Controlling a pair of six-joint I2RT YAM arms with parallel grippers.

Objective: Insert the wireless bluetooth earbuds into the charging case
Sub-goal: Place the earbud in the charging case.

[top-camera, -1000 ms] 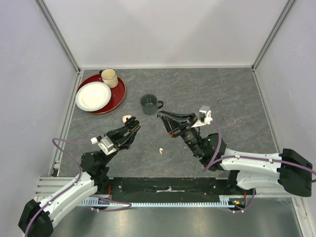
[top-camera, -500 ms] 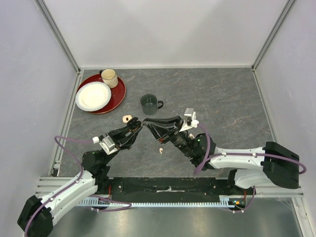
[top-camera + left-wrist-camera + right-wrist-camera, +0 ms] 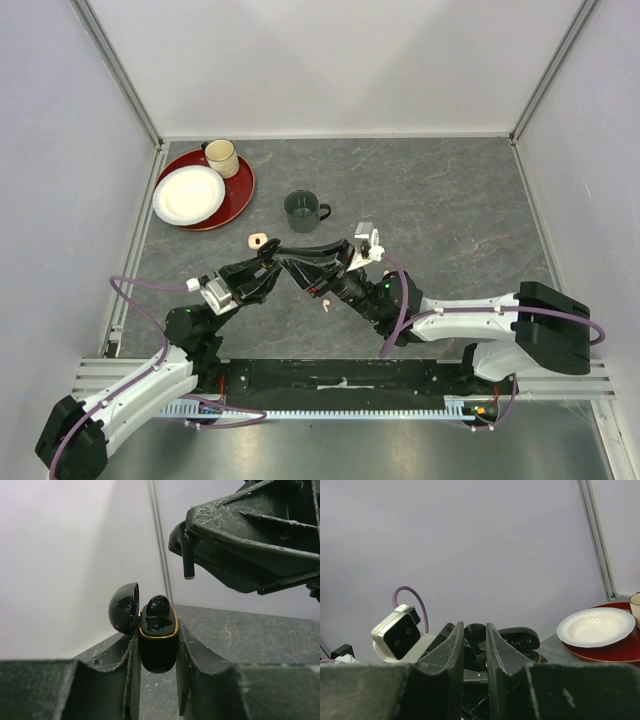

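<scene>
Counter (image 3: 450,200) bears the work. Left tool (image 3: 156,652) is clamped on the black charging case (image 3: 159,630), holding it upright off the counter with the lid swung open, apparently to present its wells. Right tool (image 3: 475,627), jaws nearly closed, hangs just above the case, pinching a black earbud (image 3: 187,562) stem-down for insertion. A second black earbud (image 3: 157,605) sits inside the case. A white earbud (image 3: 325,300) lies on the counter near the case.

the left arm (image 3: 150,385) reaches far and rightward, left gripper (image 3: 266,261) clamped on the charging case (image 3: 158,652). the right arm (image 3: 470,320) stretches left, right gripper (image 3: 283,254) pinching a black earbud (image 3: 188,562) just above it.
</scene>
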